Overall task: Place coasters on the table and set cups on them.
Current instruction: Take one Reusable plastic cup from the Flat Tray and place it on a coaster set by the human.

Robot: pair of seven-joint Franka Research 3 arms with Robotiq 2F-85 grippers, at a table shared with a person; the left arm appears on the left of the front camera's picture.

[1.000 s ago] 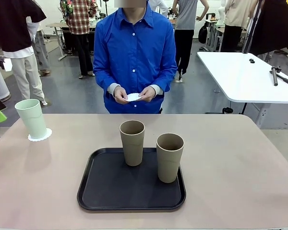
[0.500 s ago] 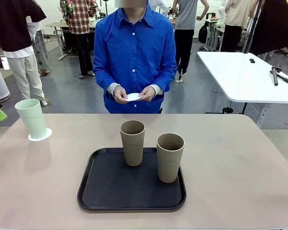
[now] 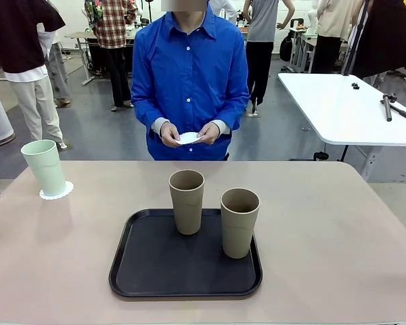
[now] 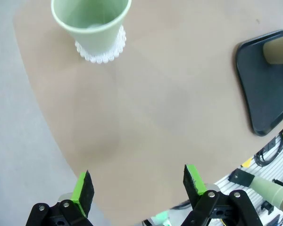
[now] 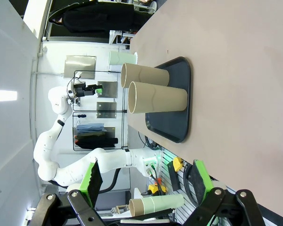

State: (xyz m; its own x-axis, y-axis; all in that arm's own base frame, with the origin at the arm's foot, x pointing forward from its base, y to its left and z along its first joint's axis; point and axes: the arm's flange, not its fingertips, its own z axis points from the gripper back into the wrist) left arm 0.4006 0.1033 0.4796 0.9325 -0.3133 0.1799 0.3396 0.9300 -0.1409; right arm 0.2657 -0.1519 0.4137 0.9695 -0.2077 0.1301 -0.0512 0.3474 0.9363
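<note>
The mint green cup (image 3: 44,166) stands upright on a lacy white coaster (image 3: 56,190) at the far left of the beige table (image 3: 325,237). Two tan cups (image 3: 187,201) (image 3: 239,222) stand on the black tray (image 3: 149,271) in the middle. The person across the table holds white coasters (image 3: 189,137) in both hands. My left gripper (image 4: 137,184) hangs open and empty above the table's edge, well short of the mint cup (image 4: 92,19) and its coaster (image 4: 101,52). My right gripper (image 5: 146,181) is open and empty, off to the side of the tan cups (image 5: 155,99).
The tray (image 4: 266,84) lies to one side in the left wrist view. Bare table top lies to the right of the tray (image 5: 177,99). A white table (image 3: 345,108) stands behind at the right. Other people stand in the background.
My left gripper has drawn back to the left, almost out of the front view. Cups, coaster and the person's hands have not moved.
</note>
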